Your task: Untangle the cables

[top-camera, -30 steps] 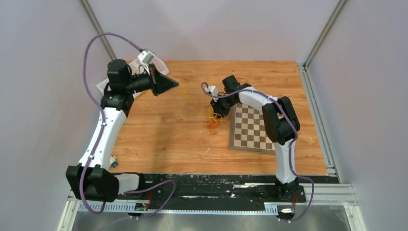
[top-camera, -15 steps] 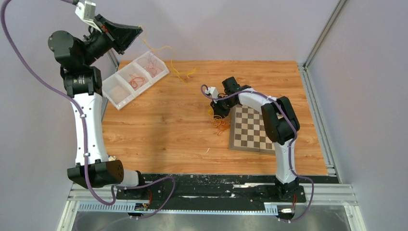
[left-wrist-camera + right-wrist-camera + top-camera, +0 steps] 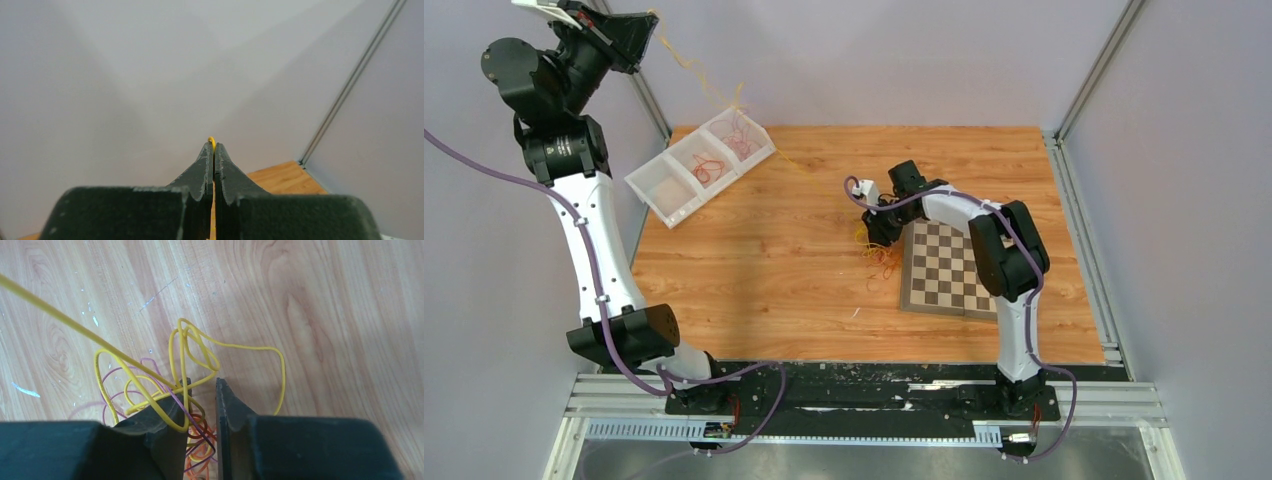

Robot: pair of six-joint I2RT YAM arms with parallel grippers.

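The cables are a small tangle (image 3: pixel 882 258) of yellow, orange, red and purple strands on the wooden table by the chessboard's left edge. The tangle also shows in the right wrist view (image 3: pixel 190 347). My right gripper (image 3: pixel 879 235) (image 3: pixel 202 385) sits low over the tangle, its jaws slightly apart, with strands lying between them and a yellow loop round the left finger. My left gripper (image 3: pixel 652 22) (image 3: pixel 213 146) is raised high at the far left, shut on one yellow cable (image 3: pixel 212 140). That strand (image 3: pixel 694 68) hangs down past the tray.
A white three-compartment tray (image 3: pixel 662 188) stands at the back left, with red (image 3: pixel 742 135) and orange (image 3: pixel 709 165) strands sorted in two compartments. The chessboard (image 3: pixel 949 265) lies right of the tangle. Enclosure walls and frame rails stand close behind.
My left arm has swung up and back to the far left, drawing the yellow cable out of the tangle. The tray came into view. My right gripper stayed at the tangle.
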